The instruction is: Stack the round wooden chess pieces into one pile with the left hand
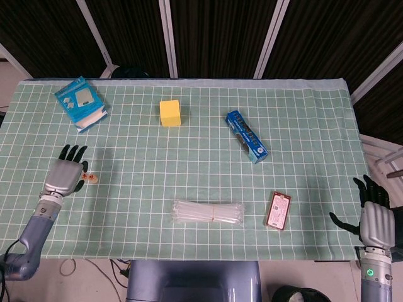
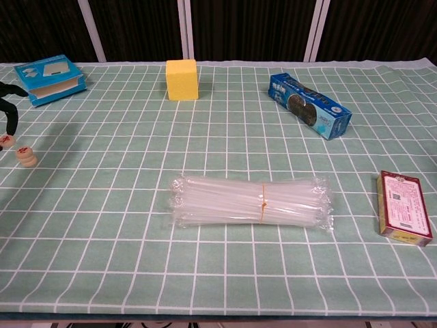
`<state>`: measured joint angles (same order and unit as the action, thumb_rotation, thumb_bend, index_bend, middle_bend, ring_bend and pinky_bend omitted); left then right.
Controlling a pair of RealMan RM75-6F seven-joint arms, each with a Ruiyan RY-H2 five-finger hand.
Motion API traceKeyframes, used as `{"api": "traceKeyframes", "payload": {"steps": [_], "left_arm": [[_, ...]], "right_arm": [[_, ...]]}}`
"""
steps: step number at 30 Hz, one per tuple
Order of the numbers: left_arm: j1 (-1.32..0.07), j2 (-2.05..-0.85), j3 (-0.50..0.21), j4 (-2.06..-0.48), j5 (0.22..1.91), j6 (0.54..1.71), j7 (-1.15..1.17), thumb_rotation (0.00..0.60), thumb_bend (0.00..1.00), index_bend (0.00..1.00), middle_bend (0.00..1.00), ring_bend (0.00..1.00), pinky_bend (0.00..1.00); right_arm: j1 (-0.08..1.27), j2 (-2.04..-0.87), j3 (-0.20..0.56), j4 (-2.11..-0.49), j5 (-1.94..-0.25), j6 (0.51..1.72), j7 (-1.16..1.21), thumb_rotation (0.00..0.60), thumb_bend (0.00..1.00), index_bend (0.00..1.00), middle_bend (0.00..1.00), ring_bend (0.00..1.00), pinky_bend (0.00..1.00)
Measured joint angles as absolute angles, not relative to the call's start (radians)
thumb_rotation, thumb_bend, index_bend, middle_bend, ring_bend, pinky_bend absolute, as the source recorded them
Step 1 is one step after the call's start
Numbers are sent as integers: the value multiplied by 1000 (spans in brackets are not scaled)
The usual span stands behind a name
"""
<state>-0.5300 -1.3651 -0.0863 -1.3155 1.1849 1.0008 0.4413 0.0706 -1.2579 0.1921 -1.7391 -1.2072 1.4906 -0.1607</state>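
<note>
The left hand [image 1: 63, 174] is hovering just beside the stacked chess pieces [image 2: 26, 157] — fingers apart, holding one chess piece — while the right hand [image 1: 375, 217] is hanging open off the surface [image 1: 302, 157].

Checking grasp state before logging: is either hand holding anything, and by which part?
Right hand holds nothing. Left hand has its fingers at one chess piece, beside the other piece. They grip it.

Left hand [image 1: 62, 175] hovers just beside small wooden chess pieces [image 1: 92, 178], fingers [image 1: 74, 153] apparently spread.
</note>
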Motion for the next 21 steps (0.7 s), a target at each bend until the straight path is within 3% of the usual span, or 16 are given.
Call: {"api": "traceKeyframes", "payload": {"steps": [21], "left_arm": [[-551, -1403, -79, -1290, 1164, 985, 479, 600, 303, 499, 52, 0, 0]], "right_arm": [[71, -1256, 192, -1744, -1201, 1487, -166, 600, 267, 118, 50, 0, 0]]}}
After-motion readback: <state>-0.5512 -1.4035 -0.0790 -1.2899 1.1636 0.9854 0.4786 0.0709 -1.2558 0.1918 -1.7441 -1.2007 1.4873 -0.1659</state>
